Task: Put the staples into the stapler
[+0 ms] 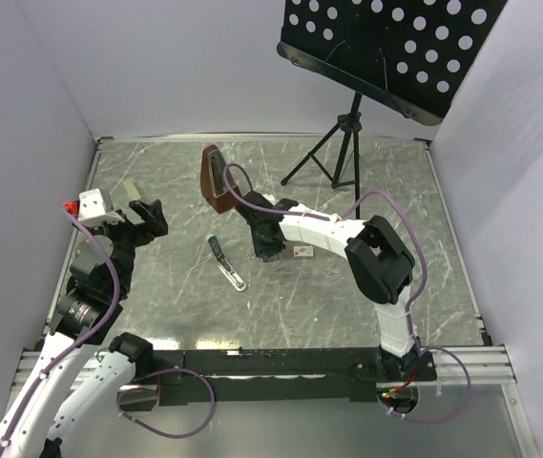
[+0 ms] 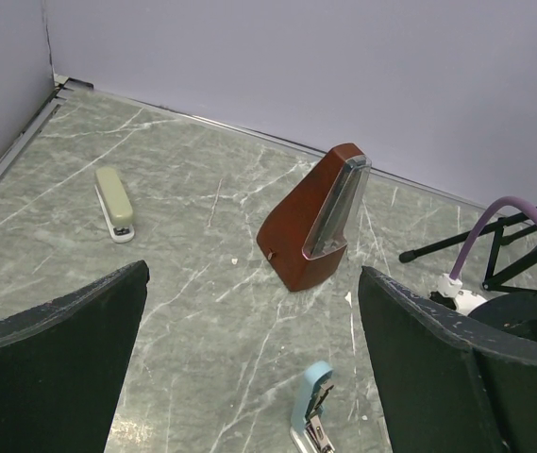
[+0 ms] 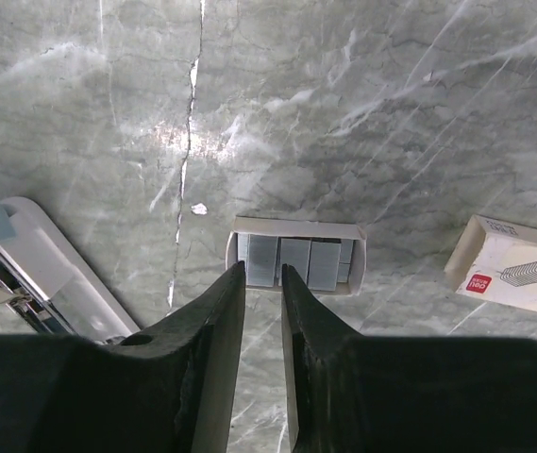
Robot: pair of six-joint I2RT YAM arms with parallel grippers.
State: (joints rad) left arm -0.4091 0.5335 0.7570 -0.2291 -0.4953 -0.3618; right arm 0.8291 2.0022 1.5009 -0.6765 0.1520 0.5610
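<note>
Lying side by side in a small open white tray [image 3: 296, 225], the staples [image 3: 310, 261] are silvery strips, on the grey marbled desk [image 3: 391, 113]. The right hand [image 3: 263, 276] points down at the tray's near edge. Its 2 black fingers [image 3: 216, 330] stand close together with only a narrow gap, and their tips flank the end of the leftmost strip. Whether they actually pinch it, I cannot tell.

Just left of the tray, the stapler [image 3: 56, 269] lies opened out flat, pale blue on top, its metal channel exposed. To the right of the tray, apart from it, is a flat cream box [image 3: 518, 274] with a red mark.

From above, the right hand [image 1: 269, 252] sits between stapler [image 1: 226, 264] and box [image 1: 302, 254]. Behind them stands a brown metronome [image 1: 217, 181], upright. A black music stand [image 1: 386, 48] rises at the far right.

The left hand [image 1: 142, 218] hovers over the desk's left side, with its jaws spread wide and nothing between them. Its camera shows a 2nd, olive stapler [image 2: 114, 203], closed, left of the metronome.
</note>
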